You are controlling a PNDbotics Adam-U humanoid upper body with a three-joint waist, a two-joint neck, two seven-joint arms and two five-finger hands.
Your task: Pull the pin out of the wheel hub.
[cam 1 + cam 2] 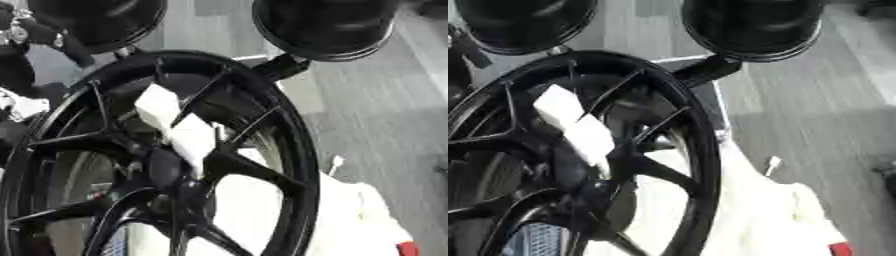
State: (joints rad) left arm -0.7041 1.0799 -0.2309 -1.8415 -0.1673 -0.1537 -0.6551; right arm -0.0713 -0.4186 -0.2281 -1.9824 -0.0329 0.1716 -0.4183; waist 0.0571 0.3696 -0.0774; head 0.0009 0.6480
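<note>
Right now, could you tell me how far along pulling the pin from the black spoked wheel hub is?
Nothing looks done yet: a white blocky piece, possibly the pin, sits at the hub of the black spoked wheel. Nothing is in hand; a robot hand shows at the left edge, by the wheel's rim. The whole pull seems left.

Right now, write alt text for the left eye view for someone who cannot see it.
A black spoked wheel fills the frame, with a white blocky piece lying across its spokes just above the hub. Two black round housings sit above it, white cloth at lower right; a dark robot hand is visible at upper left.
</note>
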